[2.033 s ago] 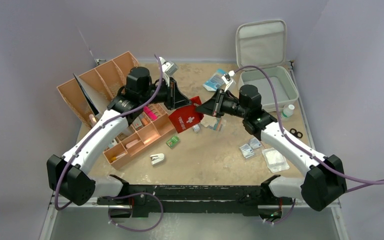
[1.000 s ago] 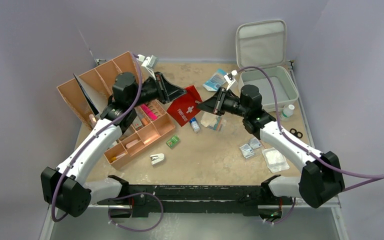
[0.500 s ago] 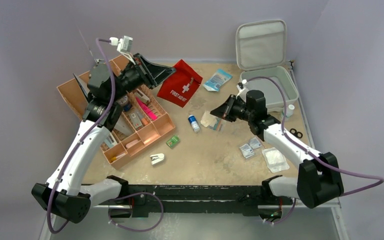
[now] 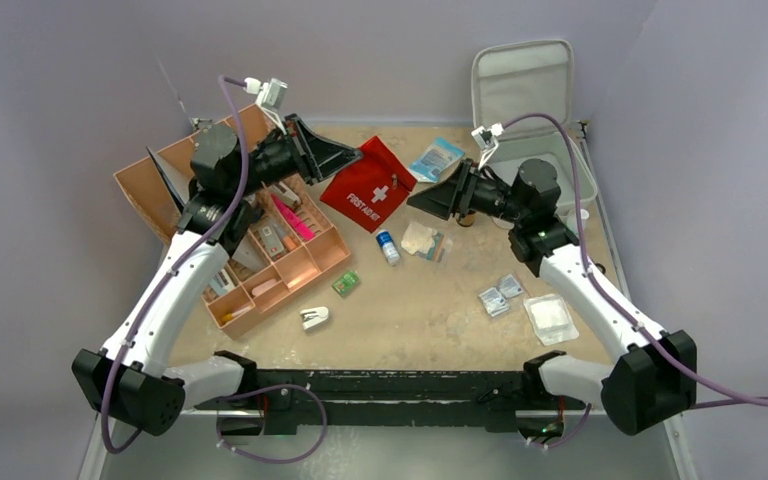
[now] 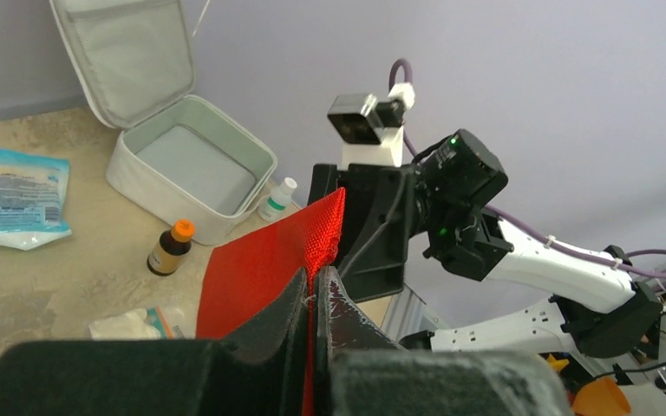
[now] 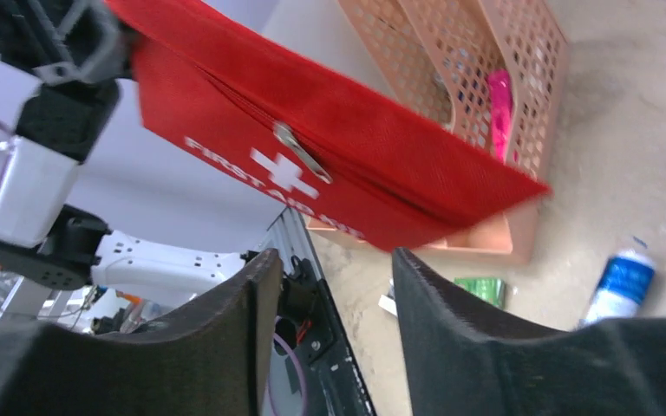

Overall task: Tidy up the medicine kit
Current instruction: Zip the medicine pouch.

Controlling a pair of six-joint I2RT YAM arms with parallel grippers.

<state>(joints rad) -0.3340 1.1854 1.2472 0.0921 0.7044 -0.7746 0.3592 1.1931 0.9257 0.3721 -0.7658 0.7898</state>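
A mottled tan table (image 4: 430, 310) fills a booth of plain lavender walls, strewn with small packets and bottles.

The left arm reaches up and across from its base, and the left gripper (image 4: 358, 153) has its fingers (image 5: 288, 303) pressed together on the corner of a red pouch (image 4: 370, 195) marked "FIRST AID KIT". The pouch hangs tilted from the fingertips, off the table. A tan-orange organizer tray (image 4: 290, 265) lies below and behind that gripper.

The right arm arches in from the other side. The right gripper (image 4: 413, 203) points at the pouch with its fingers (image 6: 225, 321) spread apart and nothing between them; the pouch hangs just ahead of them, not touching. An amber bottle (image 4: 467, 217) stands just beside this gripper, and a blue-and-white bottle (image 4: 388, 247) lies on its side below its tips.

The medicine kit (image 4: 582, 178), a light grey hard-shell case with rounded corners, sits open behind the right gripper's wrist at the table's far corner, well apart from the left gripper. Its lid (image 4: 522, 90) stands upright against the back wall. From the left wrist, as much of the case's (image 5: 147, 186) pale grey floor as shows is bare.
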